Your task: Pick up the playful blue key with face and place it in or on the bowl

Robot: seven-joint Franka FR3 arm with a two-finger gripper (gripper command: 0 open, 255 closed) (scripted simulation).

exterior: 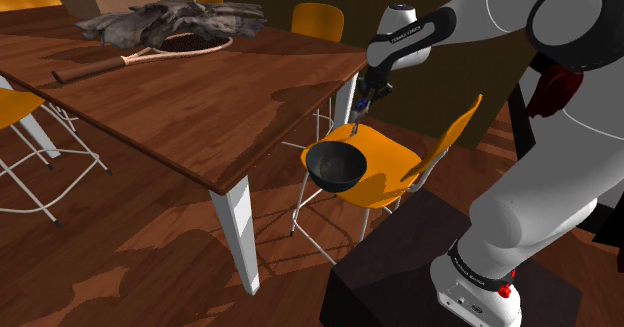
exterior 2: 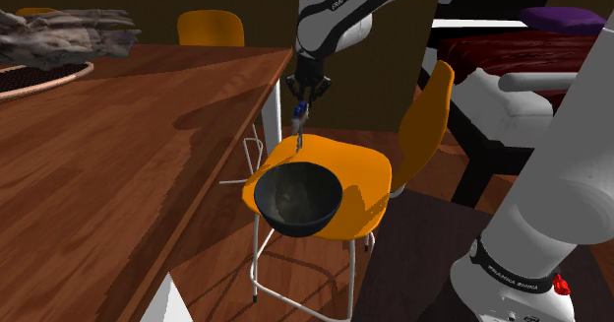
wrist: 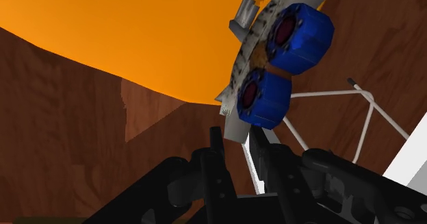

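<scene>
My black gripper (exterior: pixel 362 102) is shut on the key (exterior: pixel 355 123), a grey blade with two round blue knobs like eyes (wrist: pixel 275 58). In the wrist view the fingers (wrist: pixel 217 154) clasp one end of the key, and its grey end points away from the hand. The key hangs over the far edge of an orange chair seat (exterior: pixel 390 160); I cannot tell whether its tip touches the seat. A dark round bowl (exterior: pixel 335 165) stands on the seat's near corner, in front of and below the gripper (exterior 2: pixel 300 101). In the second exterior view the key (exterior 2: pixel 298 125) hangs just above and behind the bowl (exterior 2: pixel 298 198).
A large brown wooden table (exterior: pixel 180 105) with white legs stands close beside the chair. It carries a racket (exterior: pixel 140 57) and a grey ragged heap (exterior: pixel 175 20). More orange chairs (exterior: pixel 317 20) stand around. The dark stand box (exterior: pixel 400 265) is next to the chair.
</scene>
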